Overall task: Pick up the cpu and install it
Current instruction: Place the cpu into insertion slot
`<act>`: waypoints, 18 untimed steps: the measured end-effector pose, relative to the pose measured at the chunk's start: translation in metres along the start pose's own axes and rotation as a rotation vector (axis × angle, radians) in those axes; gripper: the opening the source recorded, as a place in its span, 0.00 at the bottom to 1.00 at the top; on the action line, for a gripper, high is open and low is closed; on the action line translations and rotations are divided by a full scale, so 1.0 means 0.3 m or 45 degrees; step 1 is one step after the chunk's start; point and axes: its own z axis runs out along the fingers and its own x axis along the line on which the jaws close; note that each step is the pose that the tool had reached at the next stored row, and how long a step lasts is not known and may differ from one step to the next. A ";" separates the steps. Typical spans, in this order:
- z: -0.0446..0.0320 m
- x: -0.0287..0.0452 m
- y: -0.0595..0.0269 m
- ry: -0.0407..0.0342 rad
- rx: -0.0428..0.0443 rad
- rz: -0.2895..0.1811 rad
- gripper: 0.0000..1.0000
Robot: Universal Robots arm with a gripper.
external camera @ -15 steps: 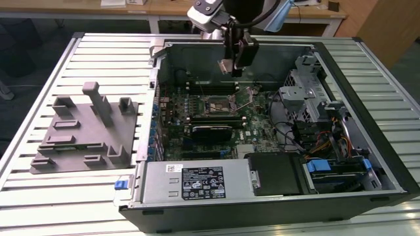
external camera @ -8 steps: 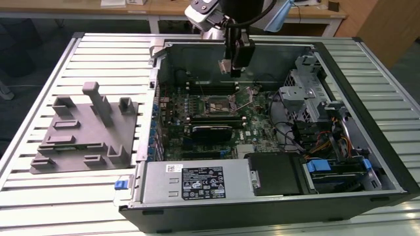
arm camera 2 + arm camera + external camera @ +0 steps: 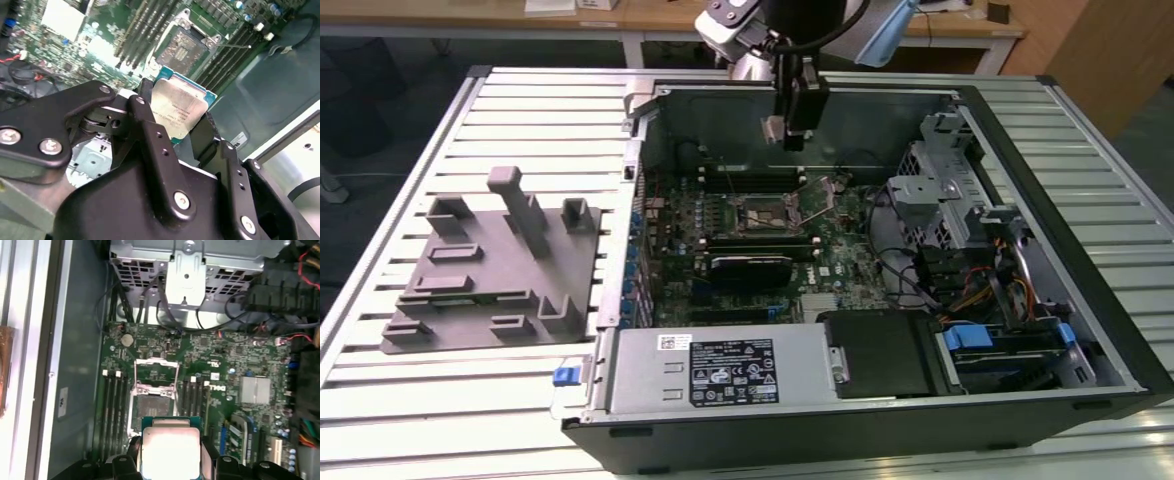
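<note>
My gripper (image 3: 790, 132) hangs inside the open computer case (image 3: 1014, 150), near its back wall, and is shut on the cpu (image 3: 774, 129). In both wrist views the cpu (image 3: 176, 107) (image 3: 170, 446) is a flat square chip with a pale silver top and a green rim, clamped by its edges between the black fingers (image 3: 150, 132). It is held in the air above the motherboard (image 3: 834, 262). The socket (image 3: 766, 211) (image 3: 187, 46) (image 3: 153, 404) lies open below it with its metal frame flipped up, and the chip sits apart from it.
A large grey plastic tray (image 3: 494, 270) with upright posts lies on the slatted table, on the exterior view's left of the case. Memory slots (image 3: 113, 405) flank the socket. A drive cage (image 3: 937, 190), cables and a power supply (image 3: 720, 370) crowd the case.
</note>
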 end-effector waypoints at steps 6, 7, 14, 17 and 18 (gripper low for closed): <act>0.036 0.025 -0.019 -0.0022 0.000 0.019 0.54; 0.042 0.028 -0.022 -0.0037 0.000 0.025 0.54; 0.079 0.034 -0.030 -0.0050 0.000 0.052 0.54; 0.090 0.035 -0.033 -0.0051 0.000 0.052 0.54; 0.093 0.035 -0.034 -0.0050 0.000 0.052 0.54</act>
